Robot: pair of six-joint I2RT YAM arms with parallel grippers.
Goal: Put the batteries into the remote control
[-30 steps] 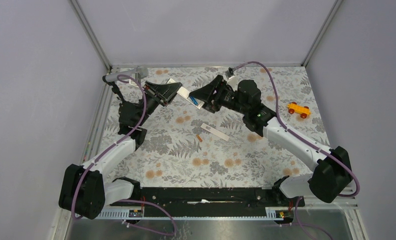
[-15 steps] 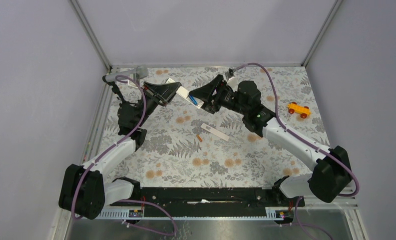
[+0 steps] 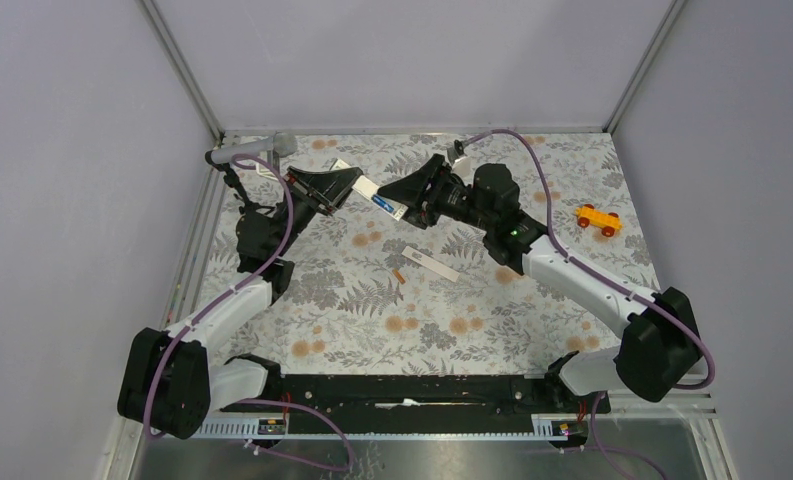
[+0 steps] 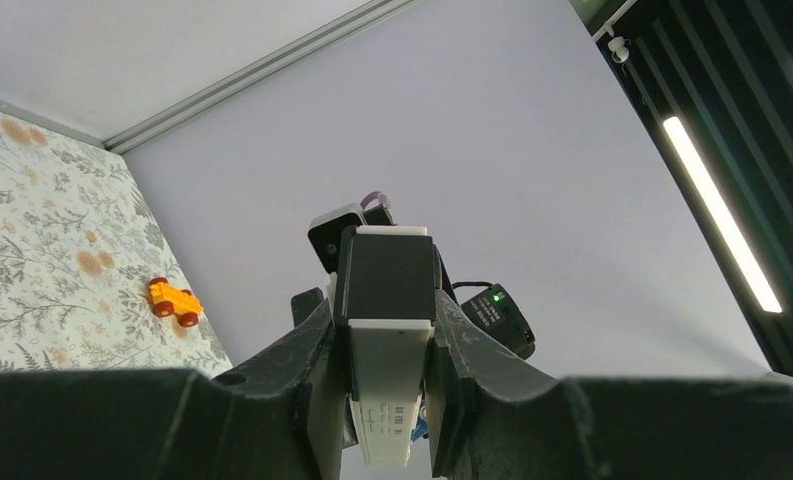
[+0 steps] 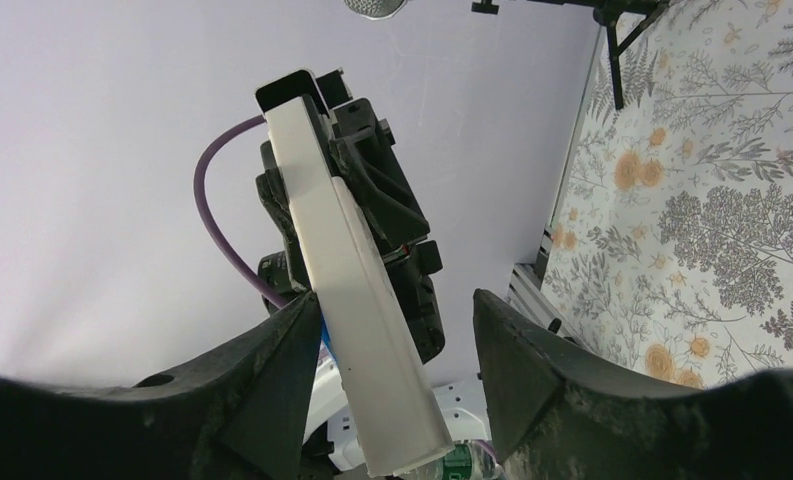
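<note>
My left gripper point(image 3: 344, 185) is shut on the remote control point(image 3: 370, 189), a slim white bar held above the mat at the back. Its fingers point(image 4: 317, 370) clamp the bar's sides point(image 4: 387, 385). A blue battery point(image 3: 384, 201) lies in the slot at the bar's free end. My right gripper point(image 3: 409, 193) is open around that end. In the right wrist view the remote control point(image 5: 357, 320) leans against the left finger, with a blue edge point(image 5: 325, 348) between them, and the right finger point(image 5: 532, 370) stands clear. An orange battery point(image 3: 400, 276) and the white cover point(image 3: 432, 264) lie on the mat.
An orange-yellow toy car point(image 3: 597, 219) sits at the right of the mat. A grey microphone on a black tripod point(image 3: 249, 152) stands at the back left corner, close behind my left arm. Purple walls and a metal frame enclose the floral mat point(image 3: 452, 320).
My right gripper has edged slightly left toward the remote's free end and its jaws have narrowed a little. The left gripper and the remote have stayed put.
</note>
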